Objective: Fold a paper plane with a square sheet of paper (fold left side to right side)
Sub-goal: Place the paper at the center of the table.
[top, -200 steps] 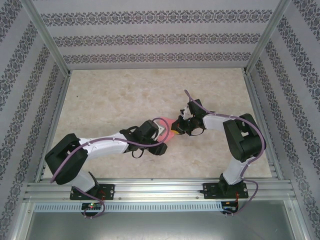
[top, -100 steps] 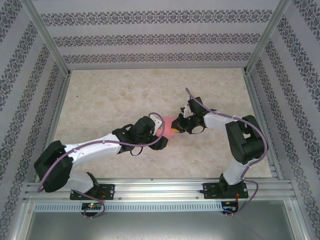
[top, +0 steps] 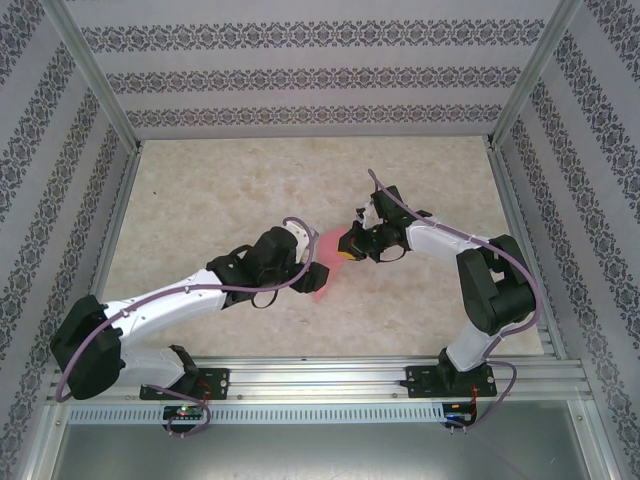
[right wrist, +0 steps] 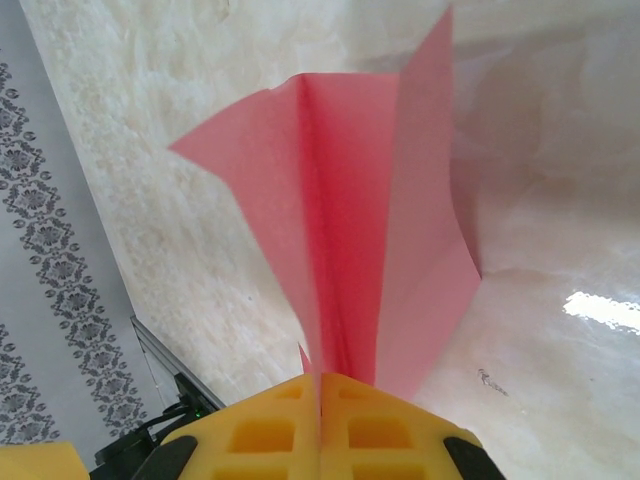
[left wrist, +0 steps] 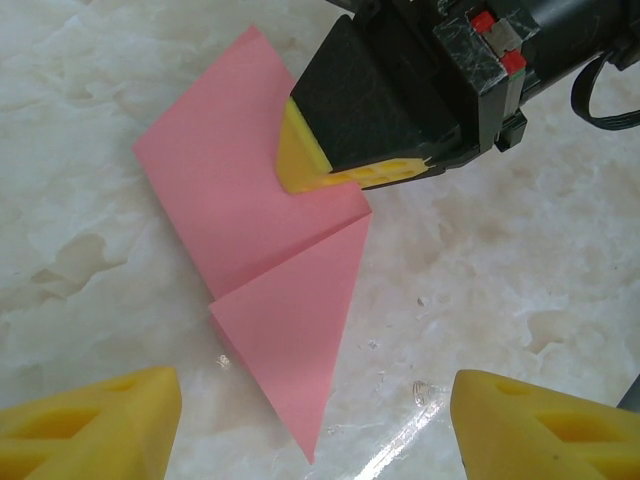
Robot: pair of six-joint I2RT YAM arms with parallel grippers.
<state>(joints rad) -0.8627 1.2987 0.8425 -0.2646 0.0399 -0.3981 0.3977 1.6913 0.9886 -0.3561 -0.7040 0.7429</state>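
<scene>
Pinching the wide end of the paper plane [right wrist: 350, 220] with the right gripper [right wrist: 320, 400], fingers pressed fully together on the pink fold. Seen from above, held up over the middle of the table [top: 220, 190], long axis running 12 to 6 o'clock, sharp tip pointing at 6 o'clock toward the arm bases. Hovering at its 9 o'clock side with the left gripper [left wrist: 315, 440], jaws spread wide, gripping nothing.

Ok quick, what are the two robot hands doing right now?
Left gripper: open, holding nothing.
Right gripper: shut on the folded pink paper.
</scene>
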